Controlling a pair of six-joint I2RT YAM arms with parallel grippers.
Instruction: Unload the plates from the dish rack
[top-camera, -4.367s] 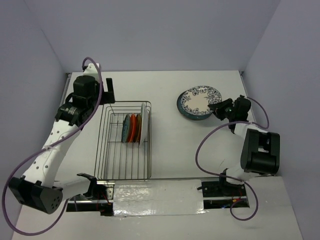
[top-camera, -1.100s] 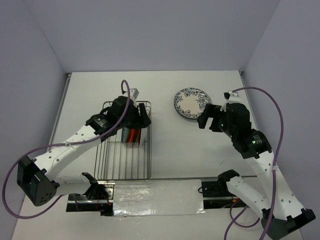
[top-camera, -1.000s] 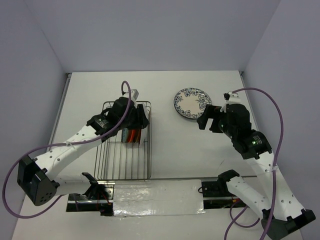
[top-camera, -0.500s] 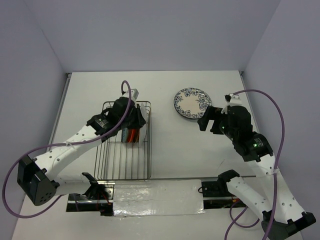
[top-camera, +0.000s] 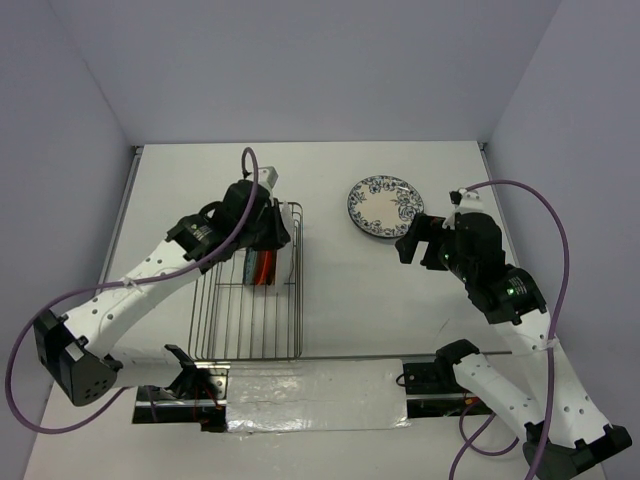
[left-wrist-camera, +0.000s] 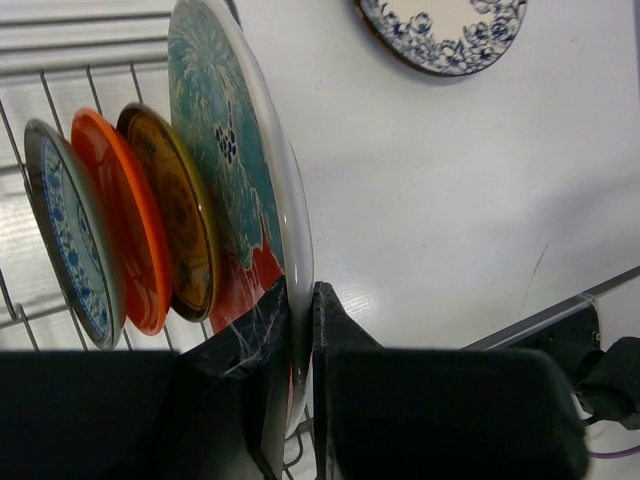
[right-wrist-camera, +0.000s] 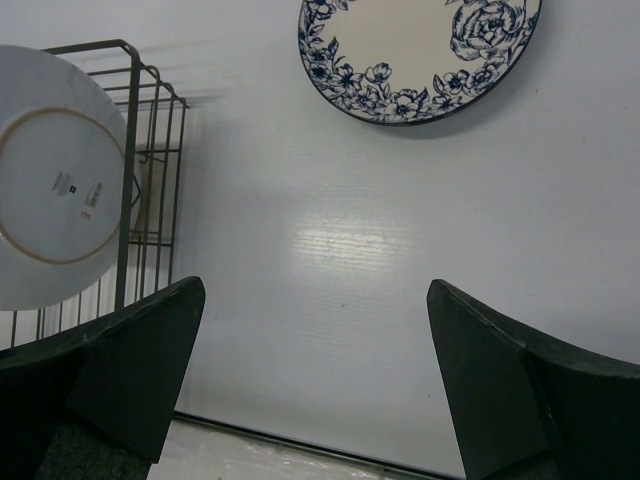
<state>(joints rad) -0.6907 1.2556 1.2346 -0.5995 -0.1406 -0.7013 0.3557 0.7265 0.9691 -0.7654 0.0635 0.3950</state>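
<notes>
From above, the left gripper (top-camera: 270, 230) covers most of the plates (top-camera: 262, 268) standing in the dish rack (top-camera: 298, 310) — only a red-orange sliver and bits of teal and white show. In the left wrist view the lower rim of the red-and-teal plate (left-wrist-camera: 235, 170) vanishes between the black fingers (left-wrist-camera: 235, 405), and the floral plate (left-wrist-camera: 445, 30) is cut by the top edge (likewise in the right wrist view). There, print on a white plate back (right-wrist-camera: 45, 230) is too small to read.

The dish rack (top-camera: 240, 320) sits on the left half of the table (top-camera: 340, 300). 4 plates stand upright in its far end: the largest plate (left-wrist-camera: 230, 150) is rightmost, with 3 smaller plates (left-wrist-camera: 120, 220) in a row to its left. Well to the right and farther back, a flat plate (top-camera: 385, 205) lies on the table, seemingly atop another.
</notes>
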